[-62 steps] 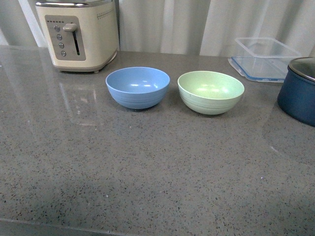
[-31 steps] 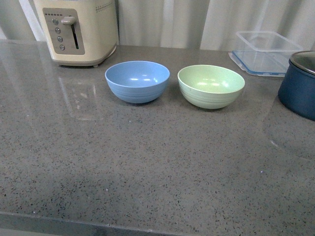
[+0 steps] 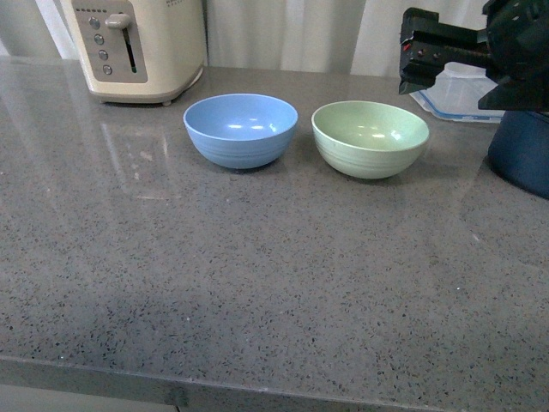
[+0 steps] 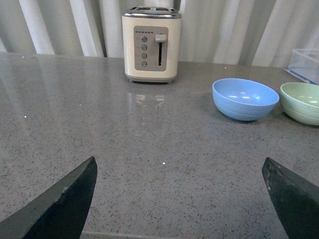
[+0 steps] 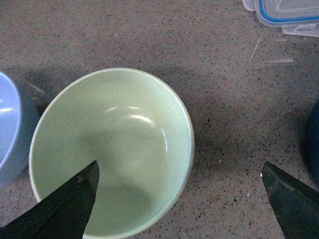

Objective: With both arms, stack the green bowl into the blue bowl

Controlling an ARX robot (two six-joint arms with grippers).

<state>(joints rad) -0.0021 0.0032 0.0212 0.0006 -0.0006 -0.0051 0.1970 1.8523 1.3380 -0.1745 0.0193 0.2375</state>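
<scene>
In the front view, the blue bowl [image 3: 241, 129] and the green bowl [image 3: 371, 137] were seen upright and side by side toward the far edge of the worktop [image 3: 257, 283]. They stood close but apart, the blue one nearer the toaster [image 3: 137, 47] at the far left corner. The right hand [image 3: 410, 51] was held in the air toward the far right corner, in front of a clear container [image 3: 459, 94] and above a navy pot [image 3: 521, 154]. The left hand was not shown there.

In the left wrist view, the left hand [image 4: 179, 209] was seen spread wide and empty, low over the bare worktop and well apart from both bowls.

In the right wrist view, the right hand [image 5: 177, 209] was likewise spread wide and nothing was gripped. The green bowl [image 5: 112, 149] lay partly between its fingers [image 5: 60, 209], and how far below them could not be told.

The green bowl was judged light, stiff and unlikely to break, its matte surface offering fair grip. Its thin rim was judged the best hold, with one finger inside the wall and one outside, on the side away from the blue bowl. A shallow pinch could let the bowl tilt or slip.
</scene>
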